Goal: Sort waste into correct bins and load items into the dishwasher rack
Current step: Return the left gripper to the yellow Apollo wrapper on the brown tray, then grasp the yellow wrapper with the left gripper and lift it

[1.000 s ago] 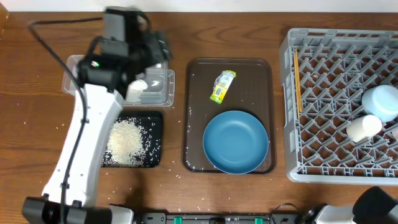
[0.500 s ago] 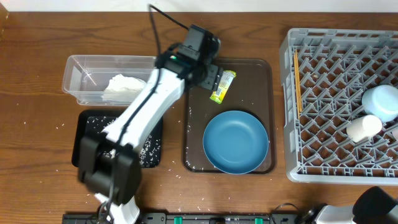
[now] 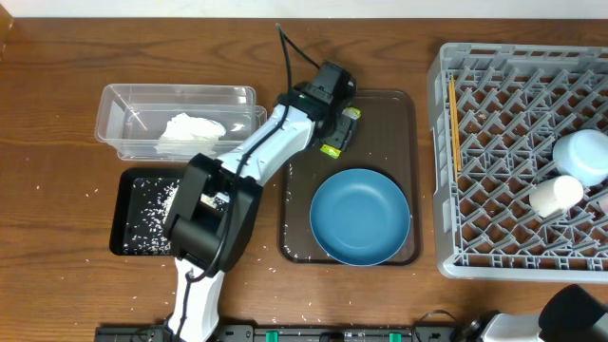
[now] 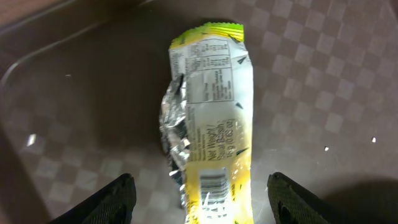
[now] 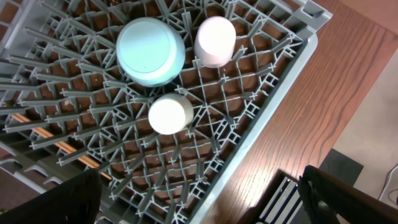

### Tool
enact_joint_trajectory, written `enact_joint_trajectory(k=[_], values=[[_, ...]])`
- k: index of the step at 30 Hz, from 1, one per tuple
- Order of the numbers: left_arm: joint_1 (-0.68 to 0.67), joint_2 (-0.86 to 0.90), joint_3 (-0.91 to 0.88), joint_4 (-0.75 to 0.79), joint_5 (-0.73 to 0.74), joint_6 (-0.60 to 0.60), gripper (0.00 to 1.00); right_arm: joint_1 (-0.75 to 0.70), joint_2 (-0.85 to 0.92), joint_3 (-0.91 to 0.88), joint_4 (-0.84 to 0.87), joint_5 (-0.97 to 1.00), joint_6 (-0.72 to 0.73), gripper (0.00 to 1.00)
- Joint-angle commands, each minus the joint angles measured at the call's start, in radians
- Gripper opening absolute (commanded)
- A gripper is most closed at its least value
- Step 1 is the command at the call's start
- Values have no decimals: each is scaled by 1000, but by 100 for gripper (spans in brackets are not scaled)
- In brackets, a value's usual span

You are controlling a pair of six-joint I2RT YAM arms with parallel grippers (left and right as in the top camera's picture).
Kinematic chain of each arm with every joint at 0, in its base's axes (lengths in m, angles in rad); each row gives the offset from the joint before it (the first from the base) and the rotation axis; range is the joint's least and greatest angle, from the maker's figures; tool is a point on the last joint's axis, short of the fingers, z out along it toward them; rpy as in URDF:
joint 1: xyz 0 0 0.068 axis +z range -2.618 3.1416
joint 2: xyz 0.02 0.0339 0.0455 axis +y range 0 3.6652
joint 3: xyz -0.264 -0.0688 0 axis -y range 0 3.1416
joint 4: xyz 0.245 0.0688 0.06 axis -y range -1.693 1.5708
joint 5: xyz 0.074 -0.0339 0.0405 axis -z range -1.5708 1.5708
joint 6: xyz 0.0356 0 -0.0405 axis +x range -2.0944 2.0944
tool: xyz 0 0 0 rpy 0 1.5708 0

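Observation:
A yellow-green snack wrapper (image 4: 211, 124) lies on the brown tray, at its far end (image 3: 337, 144). My left gripper (image 4: 202, 202) hovers over it, open, with one finger on each side of the wrapper's near end and not touching it. The crumpled tissue (image 3: 190, 128) rests in the clear tub (image 3: 123, 100). Rice (image 3: 152, 204) sits in the black tray (image 3: 128, 249). The dark-blue bowl (image 3: 360, 216) stands on the brown tray. In the grey rack (image 3: 439, 171) are the light-blue bowl (image 5: 150, 51), a white cup (image 5: 170, 114) and chopsticks (image 3: 453, 128). My right gripper (image 5: 199, 202) stands open above the rack's corner.
The brown serving tray (image 3: 299, 190) lies between the bins and the rack. Loose rice grains dot the table around the black tray and near the front edge. A second pale cup (image 5: 215, 41) stands in the rack beside the bowl.
My left arm swung right from the clear tub to the brown tray, leaving the tissue in the tub, and now hangs over the wrapper. The right arm has not moved.

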Motion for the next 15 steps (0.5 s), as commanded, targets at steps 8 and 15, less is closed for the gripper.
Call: enact_joint_trajectory(k=[8,15], values=[[-8,92,1,16,-11,17,56,-8,0,-1,-1,-1,14,99],[-7,59,11,35,-11,16,24,-8,0,-1,-1,-1,14,99]])
